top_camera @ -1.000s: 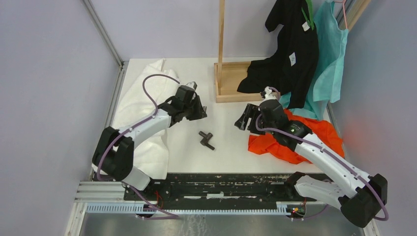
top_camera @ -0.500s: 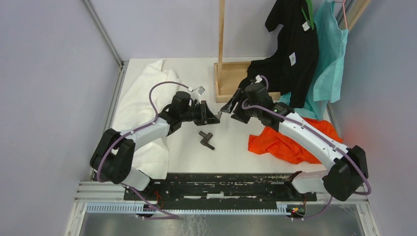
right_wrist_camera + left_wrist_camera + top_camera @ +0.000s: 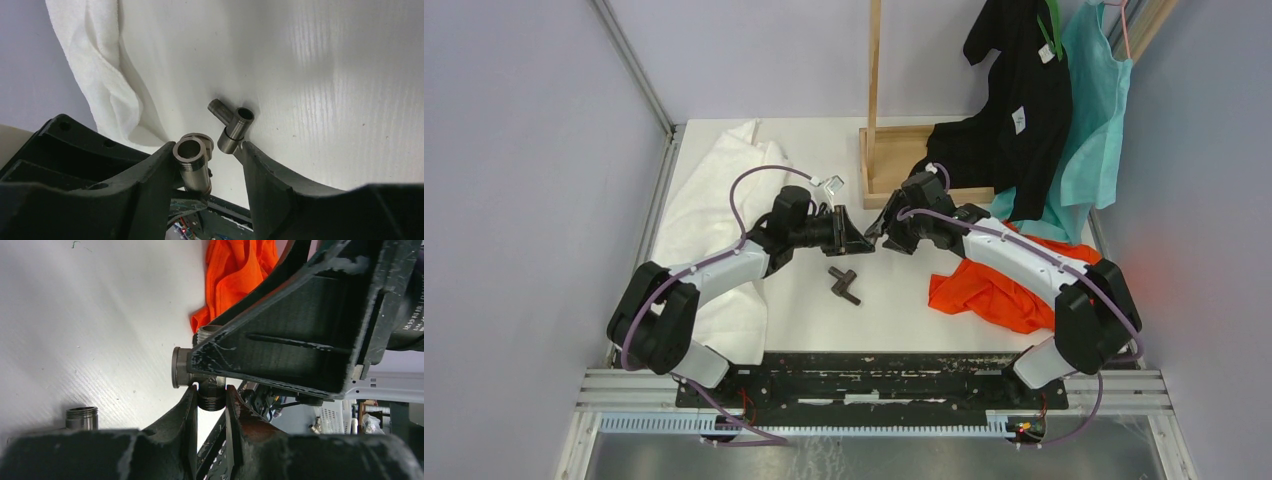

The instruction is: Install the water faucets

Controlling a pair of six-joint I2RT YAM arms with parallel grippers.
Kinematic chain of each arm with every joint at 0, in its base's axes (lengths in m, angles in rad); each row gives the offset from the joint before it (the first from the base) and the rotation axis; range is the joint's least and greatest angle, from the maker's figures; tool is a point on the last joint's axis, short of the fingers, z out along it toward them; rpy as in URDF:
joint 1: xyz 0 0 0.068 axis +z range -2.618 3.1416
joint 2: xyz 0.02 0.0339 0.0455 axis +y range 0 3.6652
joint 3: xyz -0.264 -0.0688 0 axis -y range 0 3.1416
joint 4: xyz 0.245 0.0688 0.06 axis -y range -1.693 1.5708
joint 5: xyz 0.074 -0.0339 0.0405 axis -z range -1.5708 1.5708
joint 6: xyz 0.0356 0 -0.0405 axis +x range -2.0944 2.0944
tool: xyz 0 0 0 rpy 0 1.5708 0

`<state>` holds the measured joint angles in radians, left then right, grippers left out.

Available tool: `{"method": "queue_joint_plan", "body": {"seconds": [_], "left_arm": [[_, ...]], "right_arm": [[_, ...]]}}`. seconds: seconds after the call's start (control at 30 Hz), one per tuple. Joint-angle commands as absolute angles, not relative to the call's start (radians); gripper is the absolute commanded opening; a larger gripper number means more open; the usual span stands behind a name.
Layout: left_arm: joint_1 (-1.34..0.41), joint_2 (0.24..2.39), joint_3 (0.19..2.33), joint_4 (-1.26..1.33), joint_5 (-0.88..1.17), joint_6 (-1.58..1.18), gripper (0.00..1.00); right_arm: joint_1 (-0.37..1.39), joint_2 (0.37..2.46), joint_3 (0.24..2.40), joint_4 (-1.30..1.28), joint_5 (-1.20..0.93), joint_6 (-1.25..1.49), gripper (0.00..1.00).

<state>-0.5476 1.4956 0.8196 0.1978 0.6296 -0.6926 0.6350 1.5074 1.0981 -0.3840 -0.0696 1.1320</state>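
Observation:
My left gripper (image 3: 854,238) is shut on one faucet fitting (image 3: 181,368), pinching its threaded stub between the fingers (image 3: 186,405) and holding it above the table. My right gripper (image 3: 877,233) is open and meets the left one tip to tip. In the right wrist view the held fitting (image 3: 192,162) stands between the open right fingers, close against the left one (image 3: 155,170). The other faucet fitting (image 3: 844,283), dark and T-shaped, lies on the white table below both grippers. It also shows in the right wrist view (image 3: 231,122).
A white cloth (image 3: 714,200) lies at the left and an orange cloth (image 3: 1004,290) at the right under the right arm. A wooden stand (image 3: 894,170) is behind, with black (image 3: 1014,110) and teal (image 3: 1094,120) garments hanging.
The right arm swung left and its open gripper closed in on the left gripper. The left gripper moved slightly right with its fitting. The fitting on the table stayed put.

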Motion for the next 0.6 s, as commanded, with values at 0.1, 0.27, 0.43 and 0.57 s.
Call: {"method": "queue_joint_plan", "body": {"seconds": [0.1, 0.27, 0.43, 0.57], "left_arm": [[-0.554, 1.478, 0.830, 0.262, 0.653, -0.718, 0.03], [-0.554, 1.478, 0.856, 0.191, 0.636, -0.679, 0.19], [-0.554, 1.445, 0.937, -0.068, 0.571, -0.518, 0.85], [-0.548, 1.381, 0.948, -0.236, 0.494, -0.423, 0.88]], "right_arm": [[0.645, 1.523, 1.097, -0.234, -0.157, 1.175, 0.26], [0.645, 1.506, 1.098, -0.259, -0.131, 1.164, 0.01], [0.624, 1.490, 1.148, -0.442, -0.016, 1.056, 0.00], [0.618, 1.534, 1.217, -0.581, 0.054, 0.957, 0.01]]}}
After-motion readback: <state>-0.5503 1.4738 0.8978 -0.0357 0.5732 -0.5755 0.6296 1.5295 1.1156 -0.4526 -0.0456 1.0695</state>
